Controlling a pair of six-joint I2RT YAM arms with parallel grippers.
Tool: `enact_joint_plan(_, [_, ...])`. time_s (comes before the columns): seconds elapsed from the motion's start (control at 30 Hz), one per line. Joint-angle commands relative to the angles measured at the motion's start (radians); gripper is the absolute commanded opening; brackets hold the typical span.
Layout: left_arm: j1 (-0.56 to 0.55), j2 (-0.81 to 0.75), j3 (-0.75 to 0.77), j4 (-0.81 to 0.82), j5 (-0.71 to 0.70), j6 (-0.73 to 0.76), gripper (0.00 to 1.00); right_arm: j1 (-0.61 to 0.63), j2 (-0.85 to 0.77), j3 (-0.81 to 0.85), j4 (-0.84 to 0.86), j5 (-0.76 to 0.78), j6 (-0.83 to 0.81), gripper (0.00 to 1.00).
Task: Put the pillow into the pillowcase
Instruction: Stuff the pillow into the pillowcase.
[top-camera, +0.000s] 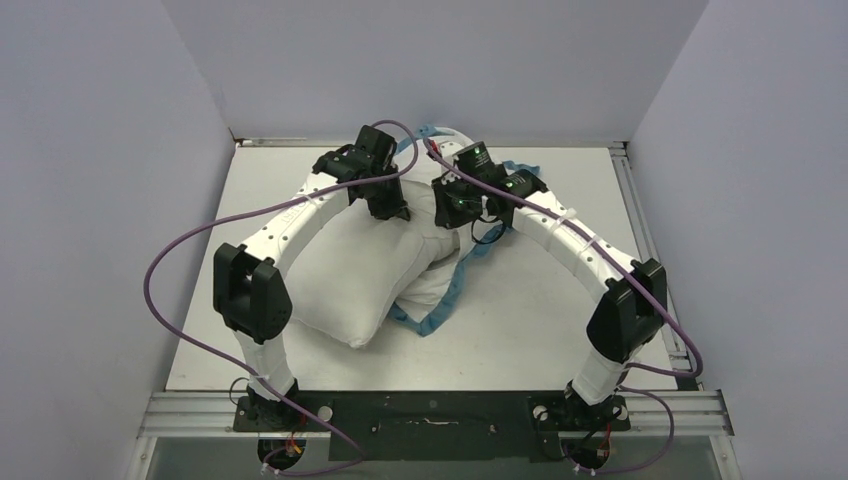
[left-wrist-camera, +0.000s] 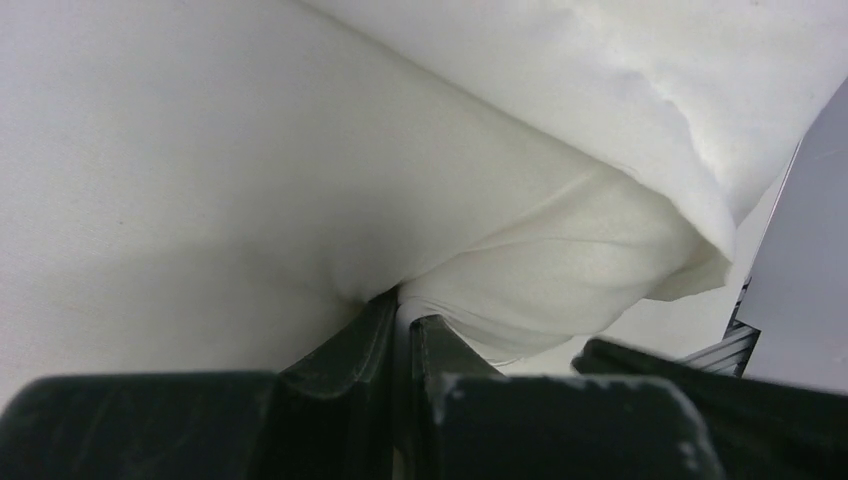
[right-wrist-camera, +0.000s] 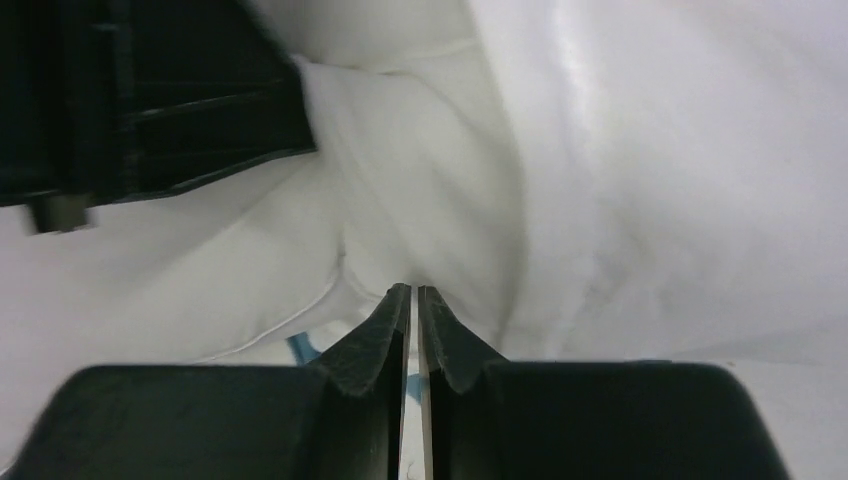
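Your left gripper pinches the pillow at its far end — the pillowcase lies just right, nearest your right gripper, jaws together.

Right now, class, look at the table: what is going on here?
The robot is working on a pillow that lies partly over its pillowcase, whose blue edge shows on the right. The left gripper is shut on a white fold. The right gripper is shut too, tips against white cloth. Most of the pillow looks uncovered.
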Motion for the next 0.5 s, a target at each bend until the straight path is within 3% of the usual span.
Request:
enact_joint_plan(0.0, [0.015,-0.006,-0.005,0.127,-0.065,-0.040,0.00,0.009,-0.061,0.057,0.055,-0.317,-0.043,0.05])
enact_joint_plan(0.1, [0.019,0.001,0.000,0.135,-0.094,-0.061,0.00,-0.001,-0.058,0.058,0.109,-0.510,0.011,0.05])
enact_joint_plan(0.17, [0.027,-0.003,-0.004,0.146,-0.101,-0.068,0.00,0.001,-0.069,0.053,0.115,-0.448,0.053,0.05])
enact_joint_plan(0.23, [0.035,-0.006,-0.010,0.154,-0.092,-0.068,0.00,-0.002,-0.083,0.040,0.087,-0.277,0.069,0.07])
enact_joint_plan(0.33, [0.043,-0.015,-0.017,0.156,-0.079,-0.062,0.00,-0.046,-0.107,0.006,0.047,-0.061,0.096,0.34])
enact_joint_plan(0.47, [0.045,-0.031,-0.030,0.158,-0.069,-0.060,0.00,-0.093,-0.112,-0.058,0.008,0.125,0.071,0.62])
